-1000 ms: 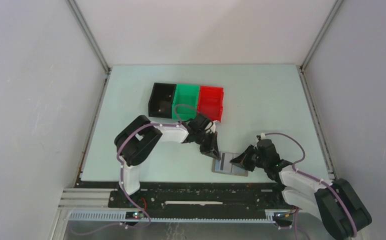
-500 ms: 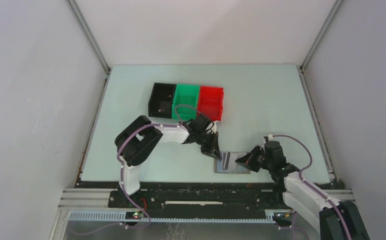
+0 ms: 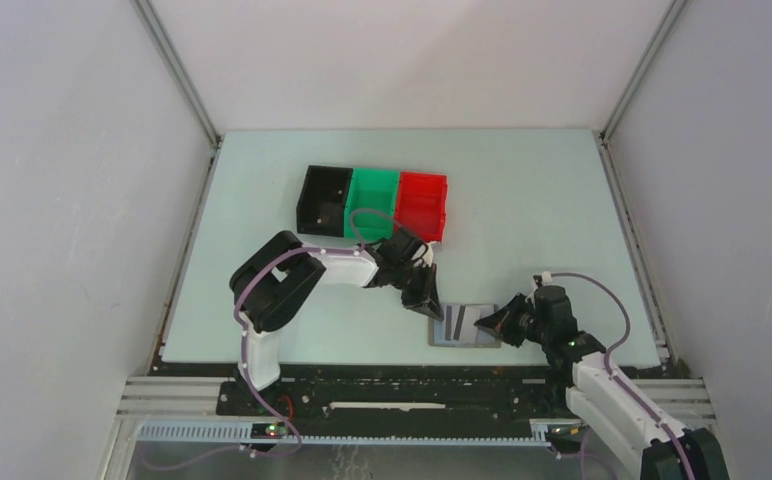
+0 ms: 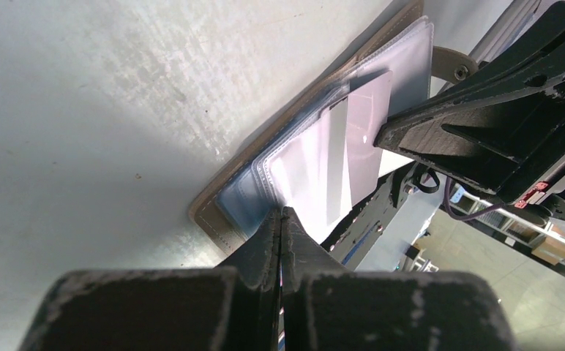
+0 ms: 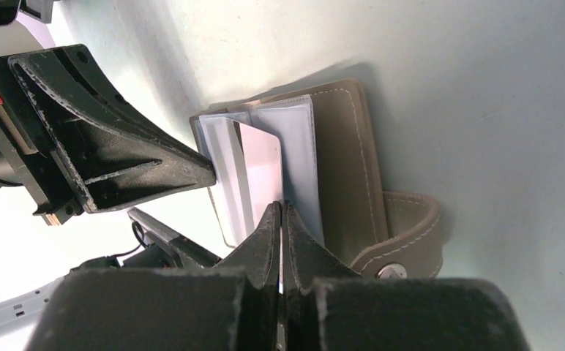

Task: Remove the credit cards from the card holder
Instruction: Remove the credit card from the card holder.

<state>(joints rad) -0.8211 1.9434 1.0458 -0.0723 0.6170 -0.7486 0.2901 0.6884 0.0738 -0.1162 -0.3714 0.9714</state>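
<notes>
Top external view shows the card holder (image 3: 462, 336) lying open on the table (image 3: 522, 200) near its front edge, between the two arms. The left gripper (image 3: 432, 308), fingers pressed together, has its tip at the holder's left edge, against the clear inner sleeves (image 4: 411, 55). The right gripper (image 5: 281, 208), reaching in from the opposite side, is closed on the edge of a pale card (image 5: 261, 164) that sticks partway out of a sleeve. Black (image 3: 324, 200), green (image 3: 372, 203) and red (image 3: 422, 205) bins stand in a row farther back.
</notes>
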